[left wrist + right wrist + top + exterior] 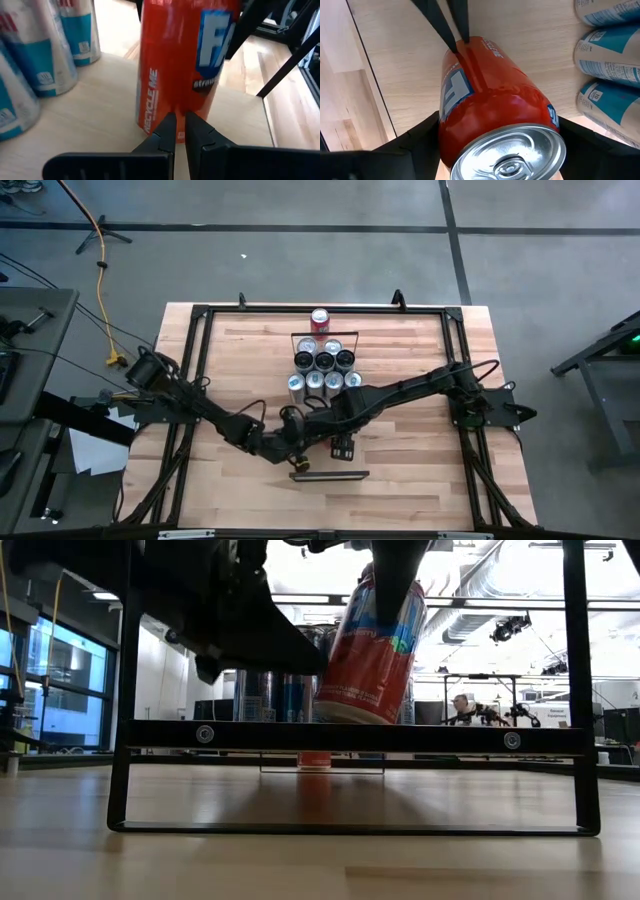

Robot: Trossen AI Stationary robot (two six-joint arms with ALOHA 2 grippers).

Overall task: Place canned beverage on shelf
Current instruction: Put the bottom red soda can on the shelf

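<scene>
The red can (490, 125) sits tilted between the fingers of the right gripper (495, 140), which clamp its sides, its base low over the shelf (100, 115). The left gripper (180, 131), fingers pressed together, pokes its tips against the can's lower wall. The likeliest trouble, I judge, is a topple: let go while the can leans, or nudged too hard by the left tips, it could fall and roll into the blue-and-silver cans (45, 55) standing just beside it (a tight cluster), or off the plank's near edge. The butcher-block tabletop (420, 480) is pale wood inside a black frame (200, 380). Beyond is a grey floor, a yellow cable (102, 270), and in the low view a bright workshop with a person (462, 708) far off.
</scene>
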